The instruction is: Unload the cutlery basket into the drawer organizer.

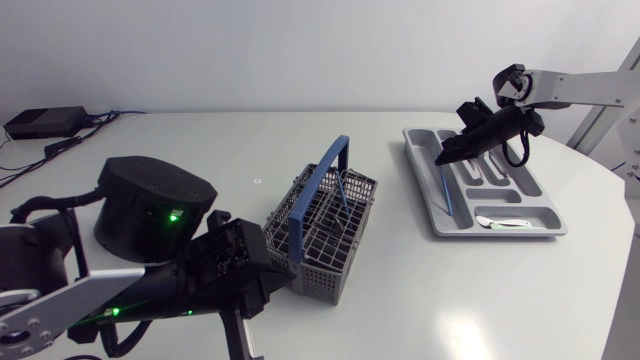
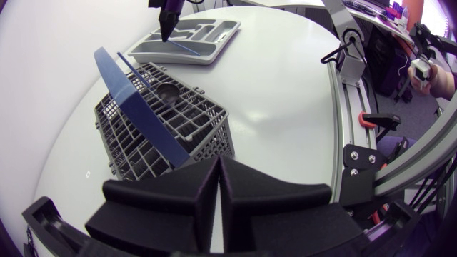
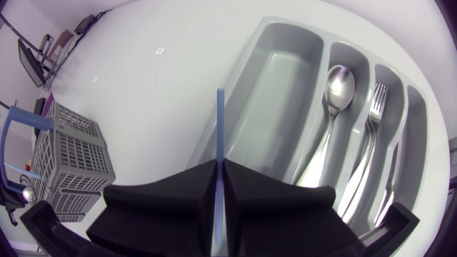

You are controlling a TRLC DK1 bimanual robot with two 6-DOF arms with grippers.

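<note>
The right hand (image 3: 219, 175) is clamped on a thin blue stick (image 3: 219, 121), its fingers pressed to it from both sides. In the head view the stick slants down over the long outer compartment of the grey drawer organizer (image 1: 540, 231); whether its tip touches cannot be told. A spoon (image 3: 335, 89) and a fork (image 3: 375, 107) lie in the narrower compartments alongside. The left hand (image 2: 218, 171) has its fingers together with nothing between them, just beside the grey cutlery basket (image 1: 325, 225), which stands upright mid-surface with its blue handle raised, well apart from the organizer. The surface (image 1: 400, 290) is plain white with a rounded edge. A black box (image 1: 45, 122) with cables sits at its far left corner.
</note>
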